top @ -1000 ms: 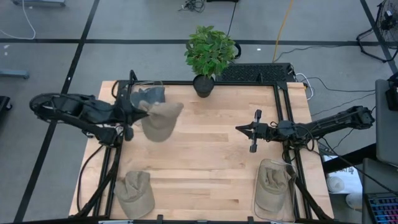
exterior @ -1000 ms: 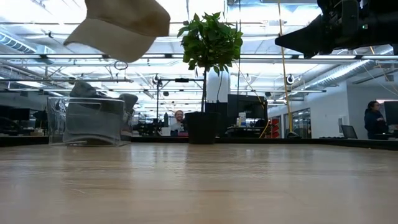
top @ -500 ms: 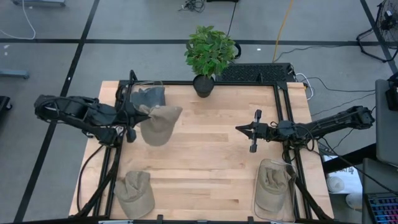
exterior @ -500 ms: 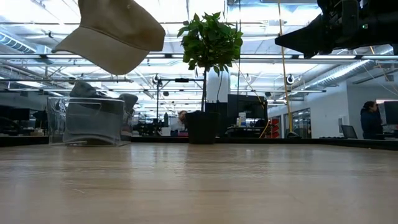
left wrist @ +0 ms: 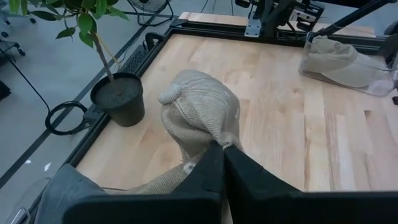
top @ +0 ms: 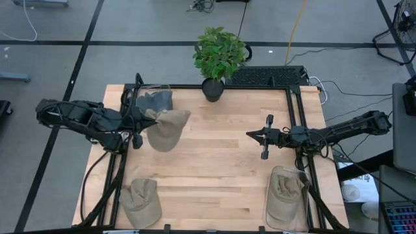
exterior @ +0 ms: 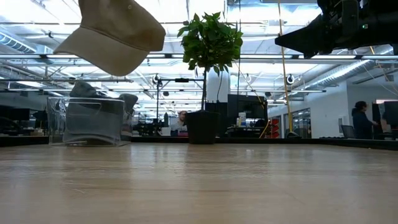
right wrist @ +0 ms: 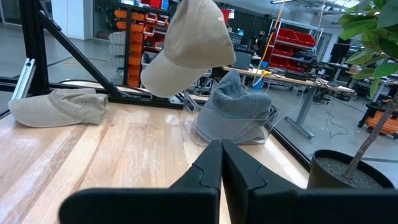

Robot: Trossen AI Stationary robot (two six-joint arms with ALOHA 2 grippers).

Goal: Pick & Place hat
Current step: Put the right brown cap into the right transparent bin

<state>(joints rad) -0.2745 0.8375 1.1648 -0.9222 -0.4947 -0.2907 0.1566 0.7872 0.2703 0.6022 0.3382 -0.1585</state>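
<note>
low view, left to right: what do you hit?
Clear bin with grey hat → tan hat held up by left tool → potted plant → right arm → person at far right.

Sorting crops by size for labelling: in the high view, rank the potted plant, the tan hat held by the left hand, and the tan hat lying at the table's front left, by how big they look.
1. Potted plant.
2. Held hat and lying hat: look alike, so no ranking; the held one is raised nearer the camera.

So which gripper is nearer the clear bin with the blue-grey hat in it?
Left. The left gripper, shut on the tan cap held in the air, is right beside the clear bin. The right gripper hangs empty across the table, well away from it.
</note>
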